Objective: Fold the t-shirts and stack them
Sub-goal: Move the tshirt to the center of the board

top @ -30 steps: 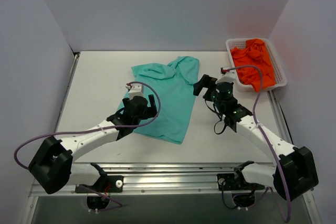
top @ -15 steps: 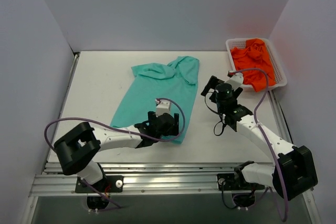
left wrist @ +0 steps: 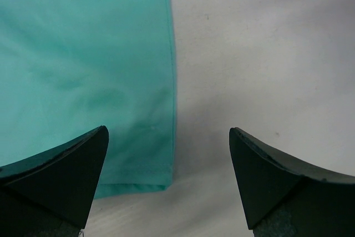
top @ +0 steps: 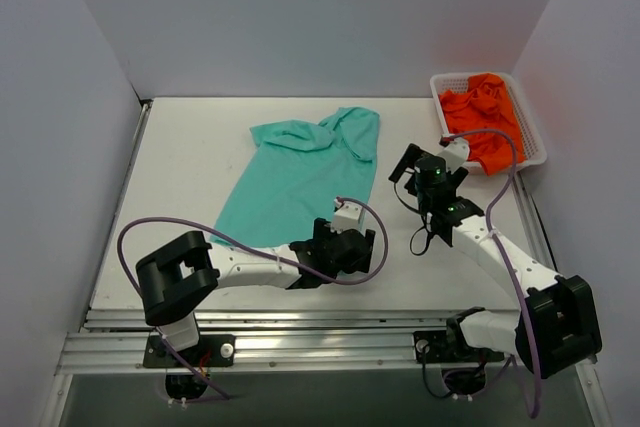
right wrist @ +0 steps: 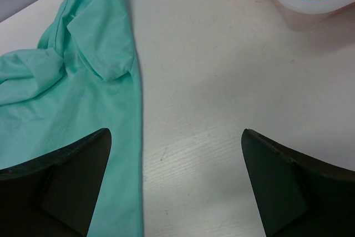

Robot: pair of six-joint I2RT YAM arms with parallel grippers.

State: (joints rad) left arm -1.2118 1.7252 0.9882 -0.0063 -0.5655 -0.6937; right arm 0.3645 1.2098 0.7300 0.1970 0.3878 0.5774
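- A teal-green t-shirt [top: 300, 172] lies spread and unfolded in the middle of the worktop [top: 180, 167], its neck toward the far edge. One sleeve is bunched at the far right.
- Over the last second the left gripper [top: 350, 247] has swept from the shirt's left side across the near hem. It now hovers at the hem corner [left wrist: 166, 184] on the near right.
- In the left wrist view its jaws stand wide open and hold nothing. The corner lies on the worktop between them.
- The right gripper [top: 425, 165] has drifted slightly right, toward the basket [top: 535, 142]. Its jaws are also wide open and empty, over bare worktop just beside the shirt's right side edge [right wrist: 138, 137].
- The shirt itself has barely shifted, so no fold has begun. This looks like lining up a grasp, with the left arm at the hem and the right arm near the sleeve end.
- The orange t-shirts [top: 485, 117] lie heaped in the white basket at the far right corner, untouched.
- The right side edge runs straight and flat from sleeve to hem, which should make it easy to pinch.
- Bare worktop lies between shirt and basket, and more to the shirt's left, giving room to carry a fold either way.
- The left arm reaches low across the near edge, so it may crowd the right arm's elbow.
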